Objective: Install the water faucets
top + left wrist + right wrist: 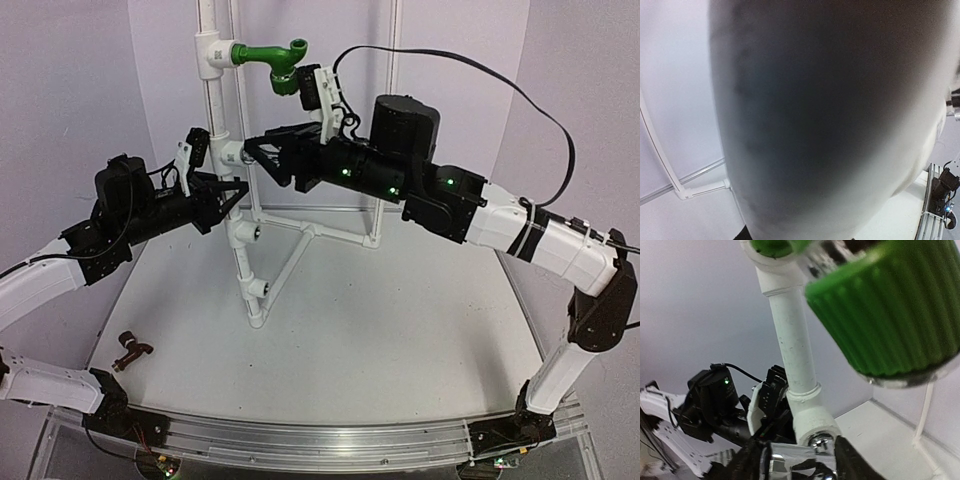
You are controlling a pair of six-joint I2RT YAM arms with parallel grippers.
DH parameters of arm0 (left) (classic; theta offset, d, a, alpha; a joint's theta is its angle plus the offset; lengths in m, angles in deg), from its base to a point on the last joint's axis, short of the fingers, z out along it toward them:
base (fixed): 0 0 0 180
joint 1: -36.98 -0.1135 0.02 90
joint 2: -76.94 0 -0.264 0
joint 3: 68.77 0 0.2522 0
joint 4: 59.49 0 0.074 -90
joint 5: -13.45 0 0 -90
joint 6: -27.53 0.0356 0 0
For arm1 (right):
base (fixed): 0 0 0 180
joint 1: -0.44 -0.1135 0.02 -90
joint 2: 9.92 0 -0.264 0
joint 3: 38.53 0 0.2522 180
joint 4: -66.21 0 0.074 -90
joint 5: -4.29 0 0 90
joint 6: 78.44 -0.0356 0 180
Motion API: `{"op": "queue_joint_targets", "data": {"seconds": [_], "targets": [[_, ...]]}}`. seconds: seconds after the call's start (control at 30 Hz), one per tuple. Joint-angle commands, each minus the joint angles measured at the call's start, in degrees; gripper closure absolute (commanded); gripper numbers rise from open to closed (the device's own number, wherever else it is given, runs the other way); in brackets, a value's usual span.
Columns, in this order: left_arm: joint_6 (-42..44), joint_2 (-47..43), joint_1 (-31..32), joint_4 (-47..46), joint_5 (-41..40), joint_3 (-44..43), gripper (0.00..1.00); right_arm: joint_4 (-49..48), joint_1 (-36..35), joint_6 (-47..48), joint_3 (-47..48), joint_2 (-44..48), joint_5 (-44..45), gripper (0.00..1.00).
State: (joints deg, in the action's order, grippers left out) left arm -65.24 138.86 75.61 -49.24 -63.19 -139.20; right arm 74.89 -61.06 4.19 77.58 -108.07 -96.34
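Observation:
The chrome faucet [800,465] is in my right gripper [801,460], which is opening to let go of it. Its threaded end sits at the mouth of a white tee fitting [815,424] on the upright white pipe [216,105]. In the top view the right gripper [256,150] is at that tee, right of the pipe. My left gripper [232,192] closes on the pipe from the left, just below. The pipe [830,120] fills the left wrist view. The reddish-brown faucet [131,350] lies on the table at the near left.
A green elbow pipe piece [272,62] sticks out near the pipe's top and looms close over the right wrist camera [890,315]. Lower tee fittings [246,233] and slanted white braces [290,265] form the stand's base. White walls enclose the table.

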Motion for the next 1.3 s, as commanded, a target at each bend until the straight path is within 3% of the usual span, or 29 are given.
{"op": "queue_joint_targets", "data": {"seconds": [0.0,0.1,0.17,0.37,0.53,0.6,0.8,0.93,1.0,1.1,1.27], "targets": [[-11.2,0.16,0.34,12.04,1.71,1.53,1.0,-5.65,1.83,14.11,-3.81,4.34,-6.29,0.29],[-11.18,0.15,0.32,12.05,1.8,1.6,1.0,-8.29,1.91,22.25,-8.68,6.48,-7.04,0.1],[-11.18,0.05,0.31,12.04,1.77,1.66,1.0,-8.77,1.89,25.93,-10.38,6.98,-7.13,0.02],[-11.12,0.08,0.3,12.04,1.54,1.66,1.0,-9.72,1.83,35.16,-12.06,6.76,-8.05,0.02],[-11.03,0.6,0.34,12.04,1.54,1.24,1.0,-11.77,1.86,35.63,-9.77,3.73,-3.45,0.04],[-11.03,0.91,0.36,12.04,1.64,1.07,1.0,-13.38,1.9,33.81,-9.1,2.76,-3.37,0.12],[-10.94,1.1,0.3,12.04,1.67,1.07,1.0,-17.6,1.9,23.9,-9.14,0.85,-2.6,0.54],[-10.78,0.87,0.38,12.05,1.46,1.33,1.0,-23.16,1.9,11.29,-11.76,1.36,0.05,0.83],[-10.77,0.83,0.27,12.05,1.54,1.44,1.0,-24.57,1.87,4.22,-12.46,1.6,2.11,0.92],[-10.9,0.75,0.34,12.04,1.67,1.45,1.0,-25.38,1.89,-6.98,-12.55,1.64,5.94,1.0],[-11.11,0.12,0.29,12.04,1.52,1.82,1.0,-25.6,1.93,-17.17,-11.97,1.25,6.58,1.0]]}}
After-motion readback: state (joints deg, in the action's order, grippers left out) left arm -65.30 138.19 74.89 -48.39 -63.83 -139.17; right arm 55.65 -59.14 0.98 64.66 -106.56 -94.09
